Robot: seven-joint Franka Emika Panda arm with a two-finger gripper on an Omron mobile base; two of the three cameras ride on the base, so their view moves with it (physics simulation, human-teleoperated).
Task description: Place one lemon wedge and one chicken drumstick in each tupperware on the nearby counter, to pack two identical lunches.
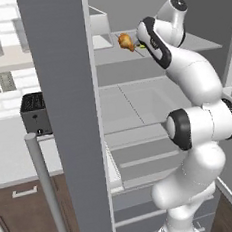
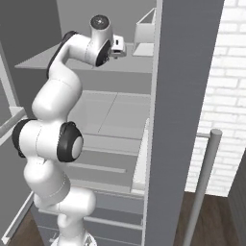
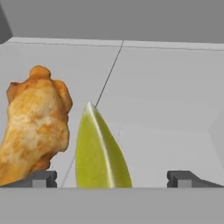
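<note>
My gripper reaches onto the upper shelf of an open fridge. It is open, fingertips spread wide. A yellow-green lemon wedge stands on the shelf between them, nearer the left tip and touching neither. Just left of it lies a golden-brown chicken drumstick, outside the jaws. From the left base view the drumstick shows beside my wrist, with a sliver of the lemon wedge. The off-white counter lies to the left, beyond the fridge door. The tupperware is out of view.
The grey fridge door with its bar handle stands between the arm and the counter. A dark toaster sits on the counter. A white bin is fixed to the inside of the door, beside the upper shelf. Lower shelves lie beneath.
</note>
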